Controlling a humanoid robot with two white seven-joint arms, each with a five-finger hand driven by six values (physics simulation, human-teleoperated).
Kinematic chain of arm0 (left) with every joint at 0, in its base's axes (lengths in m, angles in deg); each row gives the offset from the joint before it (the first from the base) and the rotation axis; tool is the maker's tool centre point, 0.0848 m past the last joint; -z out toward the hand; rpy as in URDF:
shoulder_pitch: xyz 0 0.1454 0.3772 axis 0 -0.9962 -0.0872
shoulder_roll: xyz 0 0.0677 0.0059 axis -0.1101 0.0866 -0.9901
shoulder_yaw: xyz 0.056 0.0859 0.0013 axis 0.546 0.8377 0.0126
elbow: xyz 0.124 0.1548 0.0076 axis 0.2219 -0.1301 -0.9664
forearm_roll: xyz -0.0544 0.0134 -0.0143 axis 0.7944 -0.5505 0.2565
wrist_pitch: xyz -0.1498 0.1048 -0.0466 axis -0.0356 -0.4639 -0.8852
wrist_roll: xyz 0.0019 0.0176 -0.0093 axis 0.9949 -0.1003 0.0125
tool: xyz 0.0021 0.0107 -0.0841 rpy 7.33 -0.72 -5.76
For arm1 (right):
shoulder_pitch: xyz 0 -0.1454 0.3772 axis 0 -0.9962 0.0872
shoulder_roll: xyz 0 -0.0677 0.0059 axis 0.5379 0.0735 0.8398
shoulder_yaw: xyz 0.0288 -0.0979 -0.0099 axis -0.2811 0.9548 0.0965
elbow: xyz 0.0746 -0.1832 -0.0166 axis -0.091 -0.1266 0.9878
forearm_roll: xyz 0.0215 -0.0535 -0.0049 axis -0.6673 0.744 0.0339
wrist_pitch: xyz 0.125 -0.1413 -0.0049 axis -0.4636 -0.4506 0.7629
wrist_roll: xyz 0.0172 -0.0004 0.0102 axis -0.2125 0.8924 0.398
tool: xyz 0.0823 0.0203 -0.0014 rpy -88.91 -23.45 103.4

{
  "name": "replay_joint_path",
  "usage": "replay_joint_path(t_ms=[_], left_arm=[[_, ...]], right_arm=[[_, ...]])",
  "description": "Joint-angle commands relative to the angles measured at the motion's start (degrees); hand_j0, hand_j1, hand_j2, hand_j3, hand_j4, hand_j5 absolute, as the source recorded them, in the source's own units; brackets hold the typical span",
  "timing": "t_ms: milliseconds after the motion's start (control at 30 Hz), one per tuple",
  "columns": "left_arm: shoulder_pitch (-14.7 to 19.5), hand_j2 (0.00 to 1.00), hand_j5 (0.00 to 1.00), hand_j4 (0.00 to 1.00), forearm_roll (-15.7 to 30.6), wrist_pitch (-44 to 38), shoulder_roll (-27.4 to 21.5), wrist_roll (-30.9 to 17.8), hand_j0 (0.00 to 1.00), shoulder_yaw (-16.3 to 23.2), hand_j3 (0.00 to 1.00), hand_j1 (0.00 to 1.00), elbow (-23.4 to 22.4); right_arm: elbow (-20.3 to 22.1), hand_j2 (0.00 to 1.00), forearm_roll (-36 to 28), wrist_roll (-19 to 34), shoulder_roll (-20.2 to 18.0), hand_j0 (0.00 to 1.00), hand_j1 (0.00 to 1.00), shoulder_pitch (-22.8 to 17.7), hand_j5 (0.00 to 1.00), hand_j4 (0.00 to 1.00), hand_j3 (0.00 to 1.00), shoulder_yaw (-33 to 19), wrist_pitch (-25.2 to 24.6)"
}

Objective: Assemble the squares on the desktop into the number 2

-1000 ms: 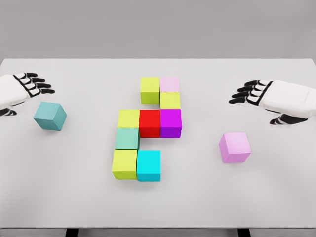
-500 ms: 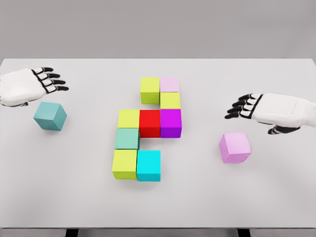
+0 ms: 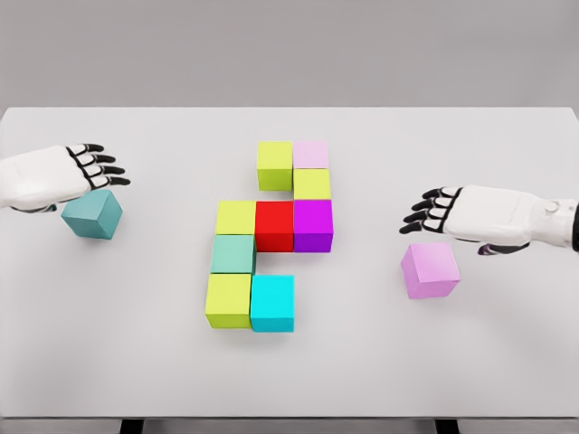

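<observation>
- The bench is a plain white top that fills most of the view and carries every cube.
- The right hand reaches in from the right edge, palm down, its dark-jointed fingers loosely spread and holding nothing; it hovers just above and behind the pink cube.
- The left hand comes in from the left edge, fingers also relaxed and empty, over the back edge of the teal cube and partly covering it.
- The assembled cluster sits mid-bench, its cubes touching side to side.
- Top row: lime cube with the pale pink cube on its right.
- Below the pale pink one sits a yellow-green cube.
- Middle row: yellow cube, red cube, magenta cube.
- Under the yellow one sits a sea-green cube.
- Bottom row: olive cube and cyan cube.
- The pink cube lies alone, well right of the cluster; the teal cube lies alone, well left of it.
</observation>
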Motion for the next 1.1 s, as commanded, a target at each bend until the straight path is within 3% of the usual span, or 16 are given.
replay_joint_path(t_ms=[0, 633, 1067], left_arm=[[0.0, 1.00, 1.00, 1.00, 0.4, 0.0, -0.1, 0.0, 1.00, 0.6, 1.00, 1.00, -0.2], [-0.6, 1.00, 1.00, 1.00, 1.1, 0.0, 0.3, 0.1, 1.00, 1.8, 1.00, 1.00, -3.1], [-0.6, 1.00, 1.00, 1.00, 1.1, 0.0, 1.4, 0.1, 1.00, 2.8, 1.00, 1.00, -4.2]], right_arm=[[0.0, 0.99, -0.1, 0.0, 0.5, 0.99, 0.99, 0.0, 0.99, 0.99, 0.99, 0.1, -0.1], [0.0, 0.99, 5.6, 0.0, 2.3, 0.99, 0.99, -0.3, 0.99, 0.99, 0.99, 3.1, -0.1], [0.0, 0.99, 5.5, 0.0, 3.8, 0.99, 0.99, -1.5, 0.99, 0.99, 0.99, 3.3, -0.1]])
